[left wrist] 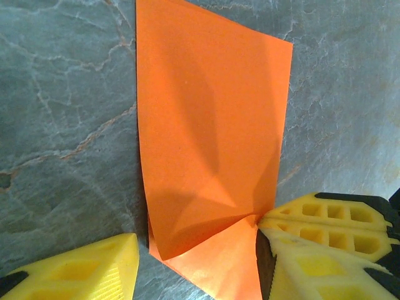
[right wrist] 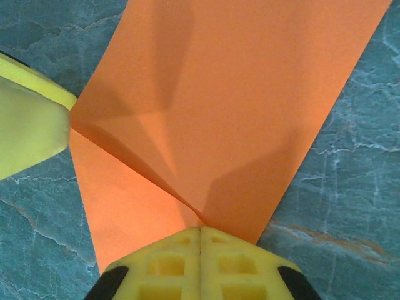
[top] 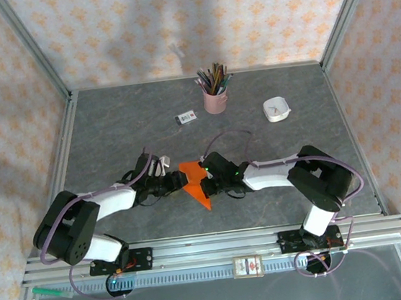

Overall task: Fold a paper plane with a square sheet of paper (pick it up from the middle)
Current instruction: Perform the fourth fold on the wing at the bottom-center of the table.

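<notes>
The square sheet of paper [top: 194, 185] is bright orange and lies partly folded on the grey table between both grippers. A raised crease runs across the paper [left wrist: 206, 125] to its right edge. My right gripper [right wrist: 200, 232] is shut, pinching the paper [right wrist: 237, 106] where that crease ends. Its yellow fingertips [left wrist: 312, 215] come in from the right in the left wrist view. My left gripper [left wrist: 197, 272] stands open at the sheet's left edge by the crease. A paper plane is out of view.
A pink pencil cup [top: 215, 97], a small white card [top: 186, 117] and a white dish [top: 276, 109] stand at the back of the table. Metal frame rails [top: 66, 151] border the left, right and near edges.
</notes>
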Robot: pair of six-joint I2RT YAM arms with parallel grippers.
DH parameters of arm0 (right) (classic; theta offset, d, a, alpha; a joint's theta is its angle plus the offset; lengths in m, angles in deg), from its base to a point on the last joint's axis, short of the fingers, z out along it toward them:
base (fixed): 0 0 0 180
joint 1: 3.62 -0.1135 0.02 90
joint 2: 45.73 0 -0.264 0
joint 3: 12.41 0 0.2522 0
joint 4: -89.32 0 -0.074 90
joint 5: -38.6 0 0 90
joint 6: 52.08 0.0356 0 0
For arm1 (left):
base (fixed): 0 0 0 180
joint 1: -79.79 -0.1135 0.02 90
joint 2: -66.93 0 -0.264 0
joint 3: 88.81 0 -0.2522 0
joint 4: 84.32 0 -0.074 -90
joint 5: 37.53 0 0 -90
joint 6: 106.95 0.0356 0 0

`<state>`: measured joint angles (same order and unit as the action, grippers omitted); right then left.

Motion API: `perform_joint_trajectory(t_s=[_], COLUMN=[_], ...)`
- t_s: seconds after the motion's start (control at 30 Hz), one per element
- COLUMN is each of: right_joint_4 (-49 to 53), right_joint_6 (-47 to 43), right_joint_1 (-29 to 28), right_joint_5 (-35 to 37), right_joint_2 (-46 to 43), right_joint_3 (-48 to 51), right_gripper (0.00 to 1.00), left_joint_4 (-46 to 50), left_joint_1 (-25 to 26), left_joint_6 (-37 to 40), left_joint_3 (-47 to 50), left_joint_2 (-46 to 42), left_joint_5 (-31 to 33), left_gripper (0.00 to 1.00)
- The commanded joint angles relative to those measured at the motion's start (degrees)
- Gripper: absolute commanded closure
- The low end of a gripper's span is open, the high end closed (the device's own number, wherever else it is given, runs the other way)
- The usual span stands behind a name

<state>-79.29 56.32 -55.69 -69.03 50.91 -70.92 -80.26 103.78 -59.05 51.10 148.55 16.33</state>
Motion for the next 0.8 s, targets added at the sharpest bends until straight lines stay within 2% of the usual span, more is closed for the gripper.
perform_joint_trajectory(t_s=[0.0, 0.47, 0.77], right_joint_4=[3.2, 3.3, 3.3], right_joint_6=[0.6, 0.8, 0.6], right_joint_1=[0.1, 0.1, 0.0], right_joint_5=[2.2, 1.9, 1.8], right_joint_2=[0.0, 0.7, 0.9], right_joint_3=[2.0, 1.6, 1.6], right_gripper=[0.99, 0.99, 0.99], left_joint_4=[-3.3, -1.3, 5.6], left_joint_1=[0.3, 0.2, 0.2], left_joint_6=[-0.3, 0.7, 4.3], left_joint_3=[-1.2, -1.8, -4.1], left_joint_2=[1.4, 0.7, 0.2], left_joint_5=[-1.6, -1.0, 3.9], left_gripper=[0.49, 0.59, 0.56])
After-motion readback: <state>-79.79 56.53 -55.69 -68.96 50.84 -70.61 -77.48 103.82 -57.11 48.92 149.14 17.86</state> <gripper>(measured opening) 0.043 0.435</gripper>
